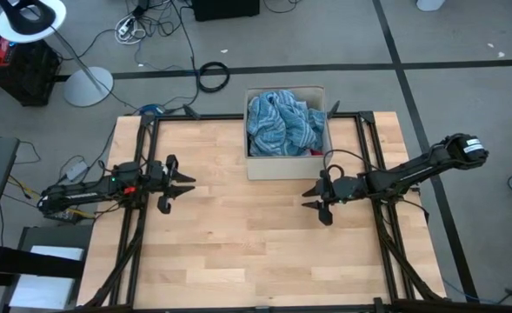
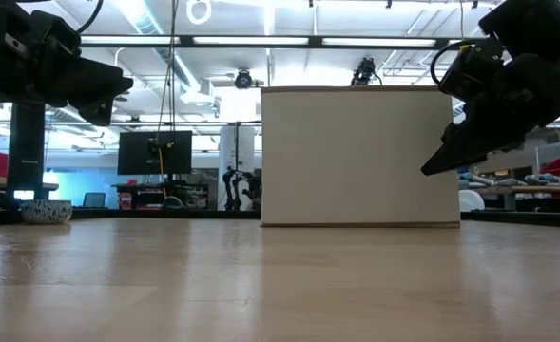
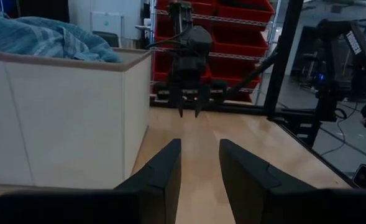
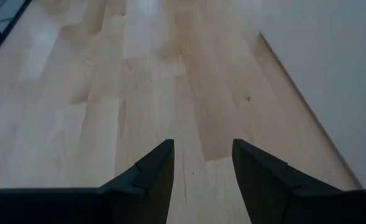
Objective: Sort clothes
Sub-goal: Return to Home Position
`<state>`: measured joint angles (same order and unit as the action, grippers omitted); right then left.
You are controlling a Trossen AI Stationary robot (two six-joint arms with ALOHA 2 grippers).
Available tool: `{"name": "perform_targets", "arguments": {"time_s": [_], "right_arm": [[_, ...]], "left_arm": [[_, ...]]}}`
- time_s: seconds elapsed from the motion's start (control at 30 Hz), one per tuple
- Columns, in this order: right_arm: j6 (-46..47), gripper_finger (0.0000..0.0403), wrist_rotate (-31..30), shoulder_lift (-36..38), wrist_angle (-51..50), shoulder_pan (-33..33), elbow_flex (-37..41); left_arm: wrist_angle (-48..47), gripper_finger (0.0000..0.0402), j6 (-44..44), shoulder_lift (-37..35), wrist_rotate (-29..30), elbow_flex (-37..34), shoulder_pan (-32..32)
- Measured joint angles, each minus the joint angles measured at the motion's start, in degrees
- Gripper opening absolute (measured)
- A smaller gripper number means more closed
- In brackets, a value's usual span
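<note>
Blue striped cloth (image 1: 282, 122) heaped in beige cardboard box (image 1: 277, 165); left gripper (image 1: 189, 185), right gripper (image 1: 308, 199) spread, empty: sorting apparently done.

Overhead, table-level and wrist views; shared box (image 1: 283, 167)

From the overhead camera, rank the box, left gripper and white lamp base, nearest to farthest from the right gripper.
1. Box, back edge, close to the right gripper.
2. Left gripper, across the table.
3. White lamp base, on the floor, far left.
</note>
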<state>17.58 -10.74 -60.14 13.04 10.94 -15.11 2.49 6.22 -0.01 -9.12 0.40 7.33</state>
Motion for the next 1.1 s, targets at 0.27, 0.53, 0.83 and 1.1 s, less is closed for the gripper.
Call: {"name": "perform_targets", "arguments": {"time_s": [0.27, 0.53, 0.83, 1.1], "right_arm": [[-2.5, 0.0164, 2.6, 6.7, -3.2, -0.6, 0.7], [0.2, 0.0164, 1.6, 21.0, 7.2, -0.6, 13.6], [-3.2, 0.0164, 2.8, 31.5, 2.7, -6.3, 14.5], [-4.8, 0.0164, 8.8, 39.2, -2.8, -14.2, 14.6]], "left_arm": [[0.4, 0.0115, 0.0, 0.0, 0.0, 0.0, 0.0], [0.8, 0.0115, 0.0, 0.0, 0.0, 0.0, 0.0], [0.9, 0.0115, 0.0, 0.0, 0.2, 0.0, 0.1], [0.5, 0.0115, 0.0, 0.0, 0.2, 0.0, 0.1]]}}
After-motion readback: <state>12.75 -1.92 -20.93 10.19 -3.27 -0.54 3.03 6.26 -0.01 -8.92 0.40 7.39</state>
